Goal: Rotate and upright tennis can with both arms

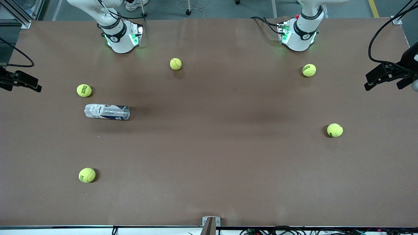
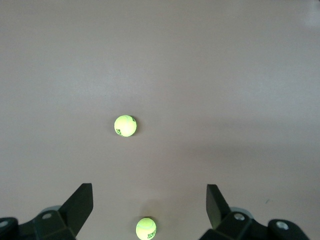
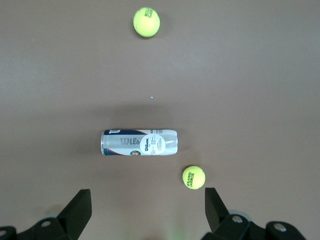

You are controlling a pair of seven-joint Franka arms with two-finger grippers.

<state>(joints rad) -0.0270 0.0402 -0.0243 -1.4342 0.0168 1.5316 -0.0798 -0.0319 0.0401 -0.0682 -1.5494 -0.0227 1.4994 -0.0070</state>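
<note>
The tennis can (image 1: 107,112) lies on its side on the brown table toward the right arm's end, its long axis along the table's length. It is a clear tube with a white and navy label. In the right wrist view the can (image 3: 139,142) lies far below my right gripper (image 3: 147,197), which is open and empty, high over the table. My left gripper (image 2: 149,195) is open and empty, high over the left arm's end of the table, with no can in its view. In the front view the arm bases show; both grippers appear there, at the side edges.
Several yellow-green tennis balls lie scattered: one (image 1: 84,90) just beside the can, one (image 1: 87,175) nearer the front camera, one (image 1: 175,64) between the bases, two (image 1: 309,70) (image 1: 335,130) at the left arm's end. My black grippers hang over both ends.
</note>
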